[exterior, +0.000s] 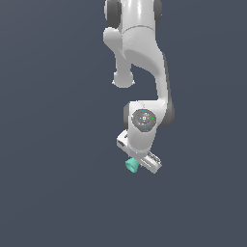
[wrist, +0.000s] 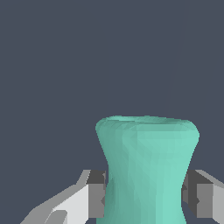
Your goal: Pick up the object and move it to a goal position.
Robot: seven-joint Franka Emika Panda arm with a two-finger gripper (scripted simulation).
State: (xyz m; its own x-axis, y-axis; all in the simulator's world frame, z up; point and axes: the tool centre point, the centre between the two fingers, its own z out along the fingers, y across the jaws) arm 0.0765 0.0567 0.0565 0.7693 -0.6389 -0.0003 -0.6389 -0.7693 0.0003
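From my station, the teal spool (wrist: pixel 146 168) sat directly between the fingers of the tool (wrist: pixel 144 194), its long axis running straight out along the tool's reach and its narrow waist level with the dark pads (wrist: pixel 97 194). I judged the tool narrowed onto that waist, both pads touching or all but touching it. In the exterior view only one flared end of the spool (exterior: pixel 130 165) peeked past the tool (exterior: pixel 140 165). It looked smooth, matte, hourglass-shaped, with a flat rim.
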